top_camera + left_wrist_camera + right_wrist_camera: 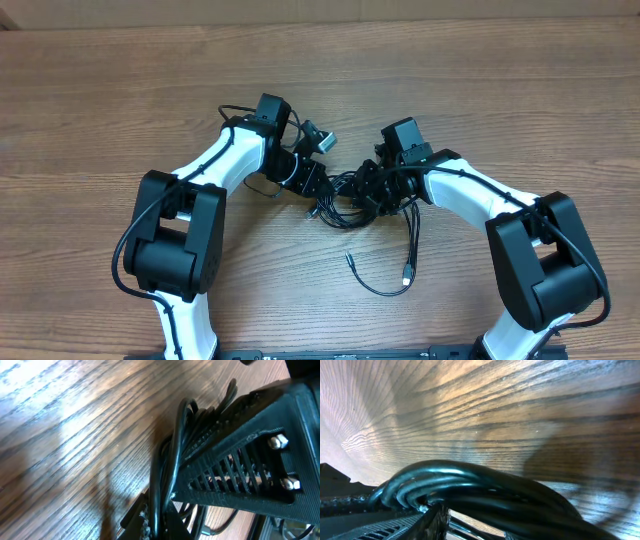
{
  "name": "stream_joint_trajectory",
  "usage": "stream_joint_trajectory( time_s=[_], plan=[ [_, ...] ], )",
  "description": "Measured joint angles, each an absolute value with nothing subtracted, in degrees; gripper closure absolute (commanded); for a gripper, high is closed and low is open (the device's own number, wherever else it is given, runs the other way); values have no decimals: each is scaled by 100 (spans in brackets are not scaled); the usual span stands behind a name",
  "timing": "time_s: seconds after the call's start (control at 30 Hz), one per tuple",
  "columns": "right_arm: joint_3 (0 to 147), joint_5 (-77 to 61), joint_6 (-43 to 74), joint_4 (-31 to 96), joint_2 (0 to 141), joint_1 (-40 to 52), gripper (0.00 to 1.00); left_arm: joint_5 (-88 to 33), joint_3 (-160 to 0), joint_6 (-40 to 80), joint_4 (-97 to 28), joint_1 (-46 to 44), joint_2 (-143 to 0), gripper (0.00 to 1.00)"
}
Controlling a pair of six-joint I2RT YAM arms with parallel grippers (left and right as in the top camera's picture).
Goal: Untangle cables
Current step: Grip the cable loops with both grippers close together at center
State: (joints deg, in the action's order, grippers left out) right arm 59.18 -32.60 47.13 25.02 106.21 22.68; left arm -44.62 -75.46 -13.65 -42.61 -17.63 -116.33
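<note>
Thin black cables [345, 197] lie bunched in a tangle on the wood table between my two grippers. My left gripper [314, 186] reaches into the tangle from the left and is shut on one cable strand [172, 465], which runs up between its fingers [156, 525]. My right gripper [372, 190] comes in from the right, its ribbed finger [240, 470] close beside the left one. In the right wrist view a thick bundle of cables [470, 480] arches across its jaws [510, 525], which are partly open. A loose loop [385, 288] with two plug ends [407, 276] trails toward the front.
The wooden table [120, 90] stretches around both arms. A small grey and black camera sits on the left wrist. The arm bases [170, 240] flank the tangle at the front left and front right.
</note>
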Motion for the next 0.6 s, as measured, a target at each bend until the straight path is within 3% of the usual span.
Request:
stream_joint_trajectory(
  time_s=[0.6],
  plan=[
    [5848,-3671,4346,2458,10621,2292,65,-4735,-7354,-3017,-4648,-1616,-11636,96]
  ],
)
